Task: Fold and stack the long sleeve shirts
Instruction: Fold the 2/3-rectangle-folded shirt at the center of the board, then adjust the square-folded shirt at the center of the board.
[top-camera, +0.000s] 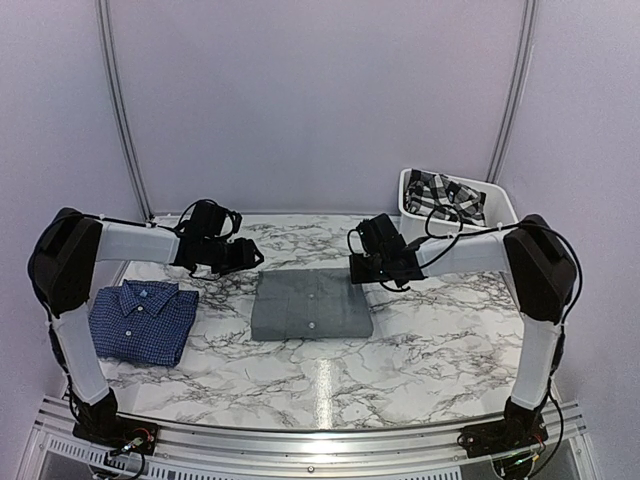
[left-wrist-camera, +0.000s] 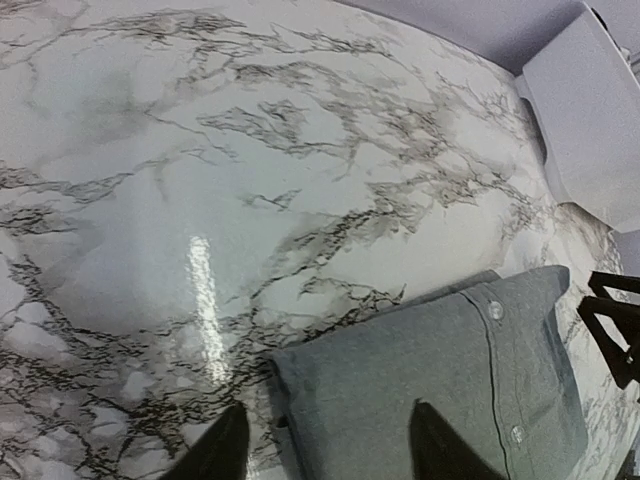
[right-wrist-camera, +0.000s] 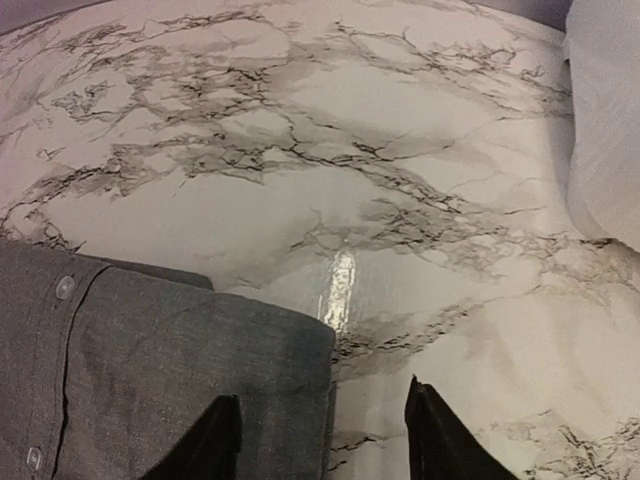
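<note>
The grey shirt lies folded into a rectangle at the table's middle. The dark blue checked shirt lies folded at the left. My left gripper hovers open over the grey shirt's far left corner; its jaws straddle that edge. My right gripper hovers open over the far right corner, one fingertip above cloth, the other above bare marble. Neither holds anything.
A white bin with a plaid garment stands at the back right; its wall shows in the right wrist view. The marble tabletop runs to a metal rail at the near edge.
</note>
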